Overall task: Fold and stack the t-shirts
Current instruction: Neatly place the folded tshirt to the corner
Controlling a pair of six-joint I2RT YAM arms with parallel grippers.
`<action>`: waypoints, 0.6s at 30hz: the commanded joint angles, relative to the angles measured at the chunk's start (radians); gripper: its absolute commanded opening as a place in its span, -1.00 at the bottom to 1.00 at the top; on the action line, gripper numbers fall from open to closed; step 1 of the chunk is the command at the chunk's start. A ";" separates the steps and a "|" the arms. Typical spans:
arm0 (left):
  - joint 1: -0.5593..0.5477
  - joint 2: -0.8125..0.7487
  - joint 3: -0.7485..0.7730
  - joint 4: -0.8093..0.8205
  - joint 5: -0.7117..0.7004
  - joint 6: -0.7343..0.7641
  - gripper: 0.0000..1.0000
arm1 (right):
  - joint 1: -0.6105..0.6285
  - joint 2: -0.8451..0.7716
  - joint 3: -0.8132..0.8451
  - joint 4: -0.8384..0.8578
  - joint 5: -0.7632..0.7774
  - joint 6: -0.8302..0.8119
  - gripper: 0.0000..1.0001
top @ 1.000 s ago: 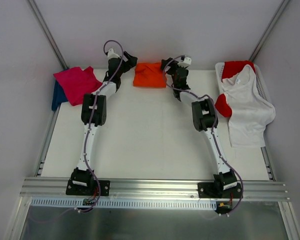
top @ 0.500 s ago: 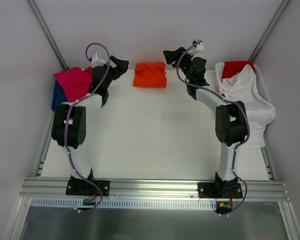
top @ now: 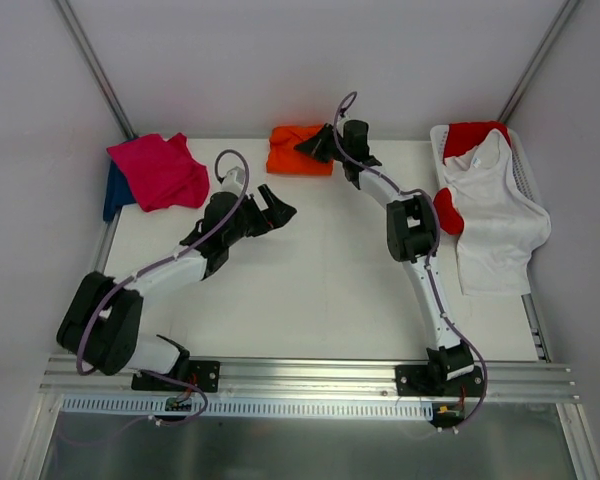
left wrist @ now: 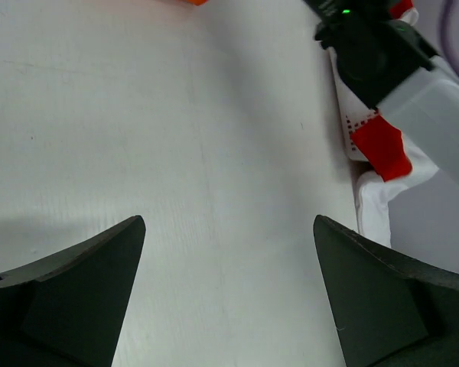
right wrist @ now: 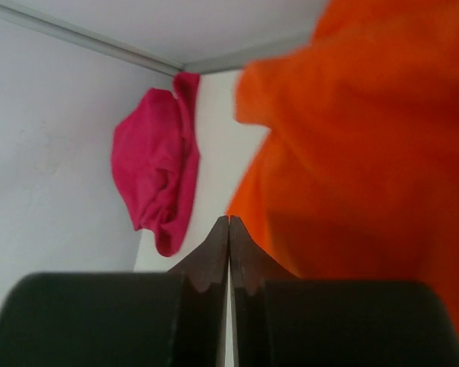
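A folded orange t-shirt [top: 295,152] lies at the table's back edge and fills the right of the right wrist view [right wrist: 367,130]. My right gripper [top: 314,148] is shut at that shirt's right edge, jaws pressed together with no cloth showing between them [right wrist: 229,223]. My left gripper [top: 277,211] hangs open over bare table in front of the shirt, its fingers [left wrist: 99,283] wide apart with nothing between. A magenta-pink t-shirt [top: 160,170] lies on a dark blue one [top: 114,192] at the back left. A white t-shirt [top: 495,215] and a red one [top: 474,135] drape over the basket.
The white plastic basket [top: 528,168] stands at the table's right edge. A metal rail [top: 310,372] with both arm bases runs along the near edge. Grey walls close in the back and sides. My right arm's forearm [left wrist: 382,53] crosses the left wrist view's top right.
My right gripper has shut and swung down-left to the orange shirt's right edge. My left arm has pulled away from the pink shirt toward the table's middle, still open.
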 commanded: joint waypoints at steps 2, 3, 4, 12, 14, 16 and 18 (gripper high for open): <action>-0.026 -0.220 -0.122 -0.084 -0.048 0.011 0.85 | 0.010 -0.035 0.024 0.012 0.000 0.019 -0.99; -0.030 -0.250 -0.122 -0.097 -0.054 0.012 0.85 | 0.009 -0.030 0.024 0.013 0.006 0.017 -0.99; -0.033 -0.274 -0.153 -0.126 -0.064 0.008 0.85 | 0.009 -0.024 0.024 0.024 0.010 0.014 -0.99; -0.067 -0.534 -0.314 -0.258 -0.095 -0.020 0.84 | 0.007 0.007 0.028 0.061 0.105 -0.003 -0.99; -0.076 -0.599 -0.352 -0.278 -0.095 -0.041 0.83 | 0.003 0.024 0.036 0.059 0.148 -0.003 -0.99; -0.082 -0.638 -0.369 -0.297 -0.095 -0.052 0.83 | -0.004 0.037 0.053 0.058 0.184 0.015 -0.99; -0.090 -0.681 -0.383 -0.317 -0.095 -0.054 0.83 | -0.011 0.054 0.062 0.076 0.234 0.029 -0.99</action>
